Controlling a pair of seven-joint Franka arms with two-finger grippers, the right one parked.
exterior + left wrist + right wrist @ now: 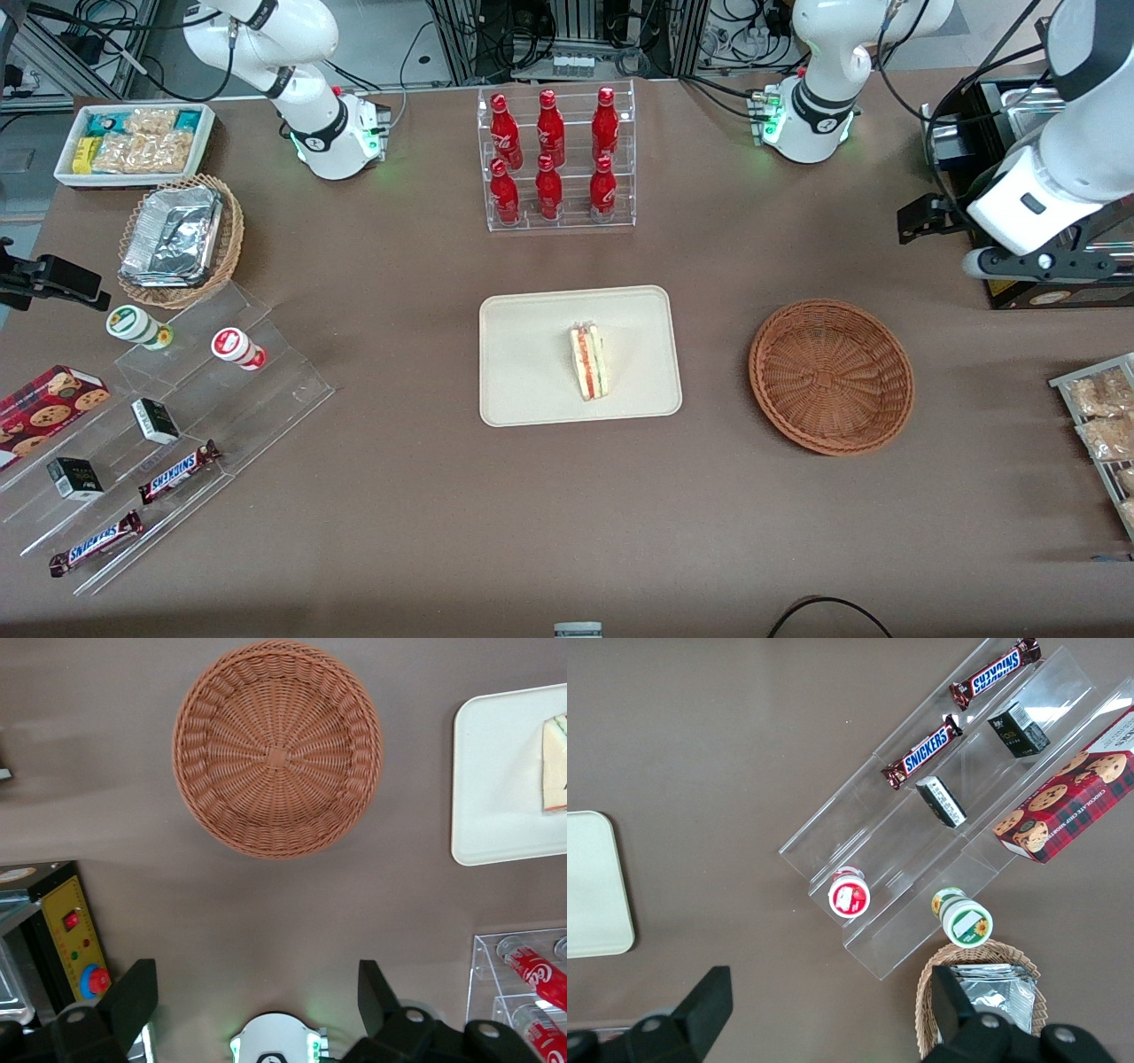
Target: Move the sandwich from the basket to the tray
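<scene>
Front view is showing the sandwich lying on the tray, a little toward the working arm's side of the tray's middle, with its striped red, yellow and green cut edge facing up. The tray is sitting near the middle of the bench, nearer the front camera than the clear rack of red bottles. The basket is resting beside the tray toward the working arm's end of the bench, apart from it and holding nothing. The gripper is hanging high at the working arm's edge of the bench, well apart from both basket and tray, close to a black machine with a yellow panel. Left wrist view is looking straight down on the basket, the tray's corner and part of the sandwich, and the gripper's two dark fingers are standing wide apart, gripping nothing.
</scene>
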